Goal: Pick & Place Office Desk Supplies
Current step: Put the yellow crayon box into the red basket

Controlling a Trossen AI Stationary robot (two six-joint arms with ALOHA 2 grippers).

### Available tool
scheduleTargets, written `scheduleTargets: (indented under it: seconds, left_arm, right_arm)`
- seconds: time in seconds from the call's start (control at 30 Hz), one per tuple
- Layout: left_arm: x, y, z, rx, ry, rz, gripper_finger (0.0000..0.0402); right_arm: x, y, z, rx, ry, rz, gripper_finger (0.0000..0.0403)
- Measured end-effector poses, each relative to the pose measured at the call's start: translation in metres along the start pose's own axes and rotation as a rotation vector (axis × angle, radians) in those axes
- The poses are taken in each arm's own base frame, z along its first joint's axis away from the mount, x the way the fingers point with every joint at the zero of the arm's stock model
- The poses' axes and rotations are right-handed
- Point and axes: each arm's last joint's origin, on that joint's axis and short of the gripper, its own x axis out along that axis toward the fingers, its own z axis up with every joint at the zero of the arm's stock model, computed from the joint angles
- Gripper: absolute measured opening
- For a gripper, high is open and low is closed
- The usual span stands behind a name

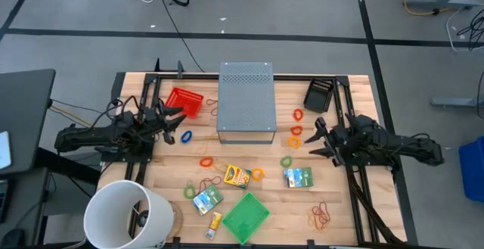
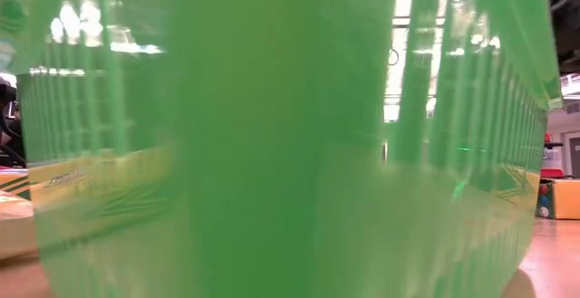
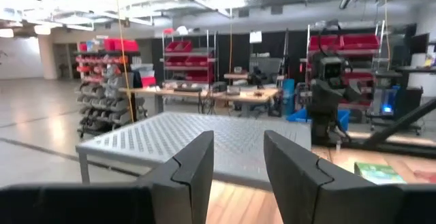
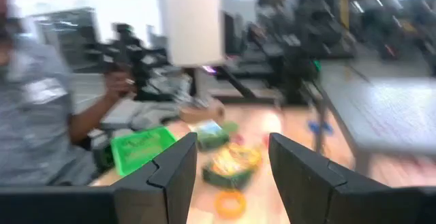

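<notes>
Seen from above, a wooden table [image 1: 344, 203] holds two dark robot arms, one at each side. The left gripper [image 1: 176, 122] sits near a red basket [image 1: 184, 101] and a blue rubber band [image 1: 186, 136]; its two fingers [image 3: 194, 176] stand apart with empty air between them, touching nothing. The right gripper [image 1: 318, 137] points toward the table's middle, close to orange rubber bands [image 1: 295, 141]; its fingers [image 4: 174, 176] are also spread and hold nothing.

A large grey perforated box [image 1: 246, 101] stands in the centre at the back. The office supplies lie loose in front of it: a yellow-orange packet [image 1: 237, 176], a green-white packet [image 1: 298, 177], another green-white packet [image 1: 207, 199], a green rubber band [image 1: 286, 160], and red bands [image 1: 321, 217] near the front edge. A green basket [image 1: 245, 216] lies at the front edge, a black basket [image 1: 320, 94] at the back right, and a white bucket [image 1: 125, 215] at the front left corner.

The table-height camera is filled almost wholly by the green basket's translucent wall (little else shows through). The left wrist camera looks across the grey box's top to shelving in the room beyond. The right wrist camera, blurred, shows the packets, an orange band, the green basket, and a person's sleeve [image 4: 34, 135] at the table's front edge
</notes>
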Motion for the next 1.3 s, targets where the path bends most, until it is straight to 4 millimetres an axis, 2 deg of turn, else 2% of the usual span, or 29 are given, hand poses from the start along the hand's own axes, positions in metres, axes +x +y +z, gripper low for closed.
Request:
scheduleTargets:
  seconds: [0.2,0.4,0.6,0.77,0.9,1.2,1.3]
  left_arm:
    - [0.0,0.002,0.003,-0.019,-0.022,0.061,0.0135]
    - [0.0,0.002,0.003,-0.016,-0.022,0.059,0.0135]
    - [0.0,0.002,0.003,-0.038,-0.022,0.058,0.0135]
    - [0.0,0.002,0.002,-0.106,-0.018,0.056,0.0135]
    - [0.0,0.002,0.002,-0.107,-0.019,0.07,0.0135]
    - [0.0,0.002,-0.004,-0.082,0.041,0.072,0.0135]
    - [0.0,0.002,-0.004,-0.087,0.044,0.072,0.0135]
  right_arm:
    - [0.005,-0.007,-0.009,0.093,0.089,-0.111,0.019]
    - [0.008,-0.009,-0.013,0.114,0.137,-0.136,0.019]
    - [0.009,-0.008,-0.003,0.082,0.039,-0.121,0.019]
    - [0.009,-0.008,0.003,0.202,-0.027,-0.129,0.019]
    - [0.009,-0.009,0.006,0.205,-0.063,-0.151,0.019]
    - [0.008,-0.013,0.005,0.142,-0.069,-0.287,0.019]
    - [0.007,-0.015,0.005,0.135,-0.086,-0.387,0.019]
